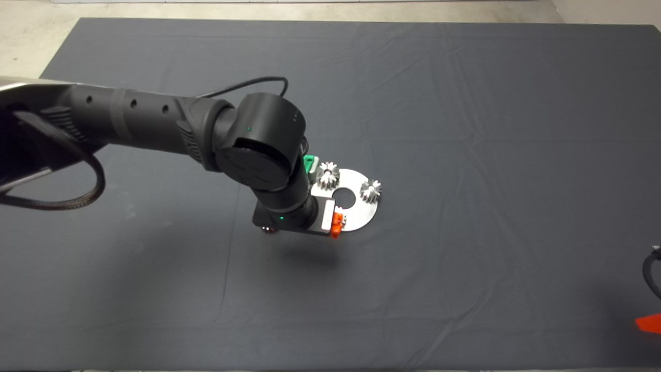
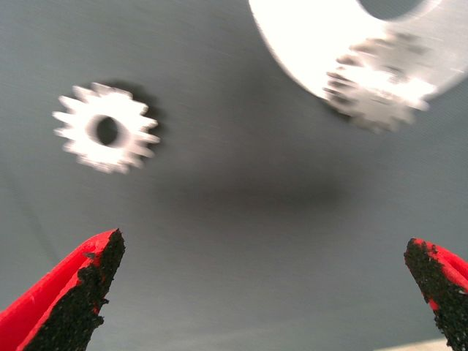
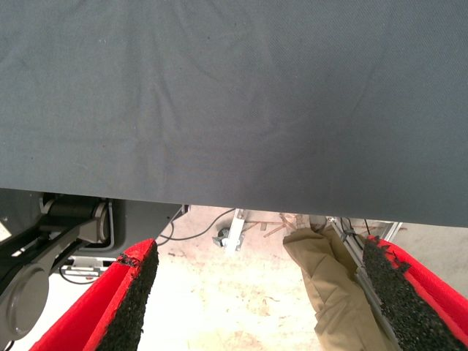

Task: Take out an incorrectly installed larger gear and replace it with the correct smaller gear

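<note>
— Where's the left pincer point(image 2: 263, 292)?
— Hanging over the round plate point(image 1: 356, 206) mid-tabletop, fingers spread, holding nothing.
— And the gears?
— The smaller gear point(image 2: 107, 129) lies loose on the mat beside the plate; which gear on the plate is the larger one, I can't tell.
— The right pincer point(image 3: 259, 300)?
— Parked at the mat's edge, spread.

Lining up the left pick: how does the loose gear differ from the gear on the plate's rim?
The loose gear lies flat on the mat, apart from the plate; the mounted gear sits on the plate's edge. The loose gear's bore shows open; the mounted gear's is not discernible. Both are silver toothed gears, outside the open left gripper.
</note>
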You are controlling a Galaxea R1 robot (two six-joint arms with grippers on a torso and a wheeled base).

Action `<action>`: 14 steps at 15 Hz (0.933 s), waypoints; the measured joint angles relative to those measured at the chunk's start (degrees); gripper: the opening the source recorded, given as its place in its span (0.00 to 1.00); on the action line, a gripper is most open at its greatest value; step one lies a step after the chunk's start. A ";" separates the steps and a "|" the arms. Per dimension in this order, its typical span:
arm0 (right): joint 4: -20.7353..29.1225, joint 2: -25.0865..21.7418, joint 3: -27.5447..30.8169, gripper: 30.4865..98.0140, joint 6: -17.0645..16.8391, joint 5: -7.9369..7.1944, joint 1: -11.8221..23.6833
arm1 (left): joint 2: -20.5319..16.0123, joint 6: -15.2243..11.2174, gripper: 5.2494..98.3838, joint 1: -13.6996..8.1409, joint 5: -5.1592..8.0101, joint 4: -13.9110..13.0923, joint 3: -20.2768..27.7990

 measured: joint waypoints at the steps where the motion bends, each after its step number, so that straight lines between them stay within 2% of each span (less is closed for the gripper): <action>1: 0.00 -0.01 0.00 0.64 -0.02 -0.02 0.00 | -1.14 1.23 0.99 0.02 0.00 0.17 -0.06; 5: 0.00 0.02 0.00 0.64 -0.06 0.02 0.16 | -5.22 4.49 0.99 0.13 0.05 0.89 -0.32; 10: 0.01 -0.01 0.01 0.64 -0.67 0.00 0.16 | -5.88 6.39 0.99 0.17 0.00 2.34 -1.52; 14: 0.18 0.02 0.01 0.64 -0.85 0.02 0.16 | -5.86 8.38 0.99 3.67 0.00 5.10 -4.24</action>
